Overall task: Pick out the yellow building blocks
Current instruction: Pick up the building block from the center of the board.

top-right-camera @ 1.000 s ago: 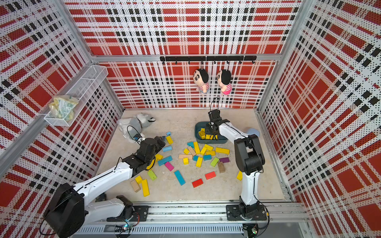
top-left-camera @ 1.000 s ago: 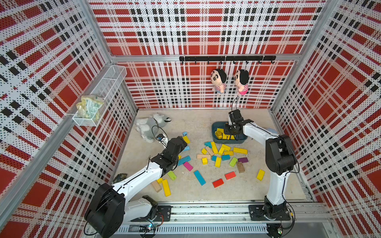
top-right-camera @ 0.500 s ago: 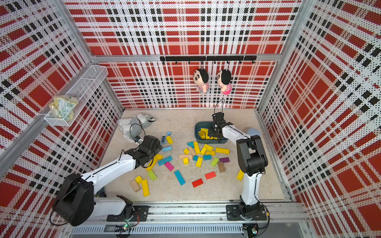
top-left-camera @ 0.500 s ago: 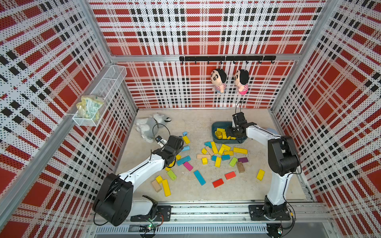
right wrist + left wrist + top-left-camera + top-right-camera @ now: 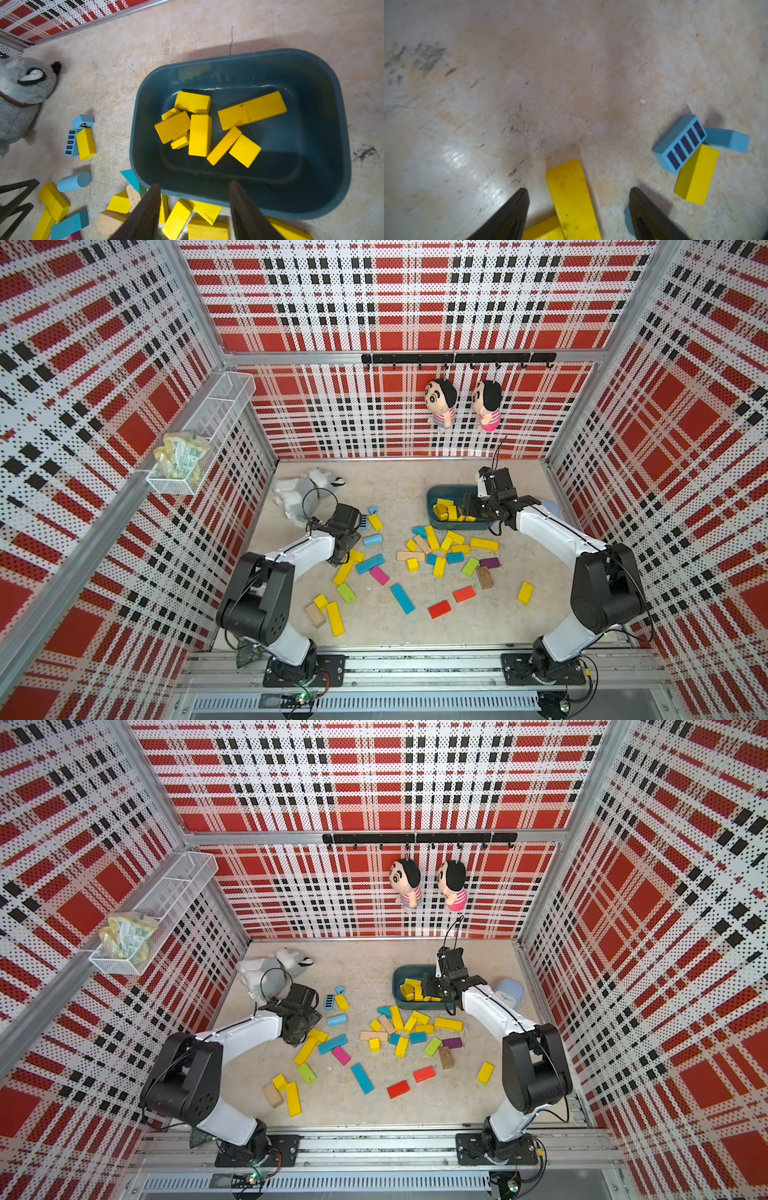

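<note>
Jaws of the left gripper (image 5: 578, 188) stand apart, straddling a yellow block (image 5: 569, 178) that lies flat on the floor. Bare floor shows on both sides of it, so there is no contact yet. A second yellow piece (image 5: 544, 230) touches the block beside one finger, and a blue cylinder (image 5: 628, 216) sits against the other.

Likely best to centre first so both pads meet the long sides together. A lopsided squeeze could spin the block or pinch a neighbour. Then lift straight up before travelling.

The right gripper (image 5: 193, 183) hovers over the near rim of the teal bin (image 5: 342, 124), jaws parted, nothing between them. Sorted yellow blocks (image 5: 199, 135) lie inside the bin. Loose yellow blocks (image 5: 484, 544) lie on the floor among other colours. The right arm probably needs to clear the bin for the left's drop.
</note>
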Robot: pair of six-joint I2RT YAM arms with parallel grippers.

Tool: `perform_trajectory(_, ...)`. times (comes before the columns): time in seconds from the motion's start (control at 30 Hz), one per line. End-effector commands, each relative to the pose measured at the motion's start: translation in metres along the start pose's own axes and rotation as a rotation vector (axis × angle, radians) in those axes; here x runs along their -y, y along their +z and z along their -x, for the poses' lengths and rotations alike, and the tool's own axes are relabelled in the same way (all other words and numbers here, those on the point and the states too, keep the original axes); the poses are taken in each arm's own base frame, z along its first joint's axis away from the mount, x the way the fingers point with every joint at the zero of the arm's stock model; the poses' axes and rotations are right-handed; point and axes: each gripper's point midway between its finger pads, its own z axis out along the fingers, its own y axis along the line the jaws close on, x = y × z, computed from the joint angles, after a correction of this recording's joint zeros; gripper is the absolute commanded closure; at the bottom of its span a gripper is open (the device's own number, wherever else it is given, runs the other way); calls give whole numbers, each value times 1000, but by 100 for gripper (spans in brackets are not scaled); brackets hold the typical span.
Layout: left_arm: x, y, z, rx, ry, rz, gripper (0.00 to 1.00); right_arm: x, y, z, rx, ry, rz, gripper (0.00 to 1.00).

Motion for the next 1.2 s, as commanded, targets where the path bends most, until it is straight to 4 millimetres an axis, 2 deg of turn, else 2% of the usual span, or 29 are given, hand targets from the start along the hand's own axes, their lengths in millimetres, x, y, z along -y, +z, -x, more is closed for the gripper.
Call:
perform_trajectory(0.0, 3, 8, 0, -32, 37, 31, 25, -3, -12, 1, 22, -2, 3, 44)
perform_trajectory(0.33, -2, 28, -12, -98, 64, 151, 38, 3, -21, -2, 40, 27, -24, 45)
perform_trajectory(0.7, -7, 33, -35, -136, 140, 186, 58, 8, -29, -6, 60, 65, -43, 45)
perform_trajectory(0.77, -7, 36, -36, -143, 148, 186, 66, 9, -31, -6, 66, 70, -46, 45)
perform_trajectory(0.93, 6, 33, -25, -104, 154, 165, 85, 14, -37, -8, 79, 78, -70, 45)
perform_trajectory(1.03, 19, 21, -10, -50, 141, 129, 99, 13, -42, -7, 91, 72, -68, 45)
perform_trajectory(1.17, 35, -8, 16, 51, 97, 60, 100, 9, -46, -2, 112, 54, -72, 45)
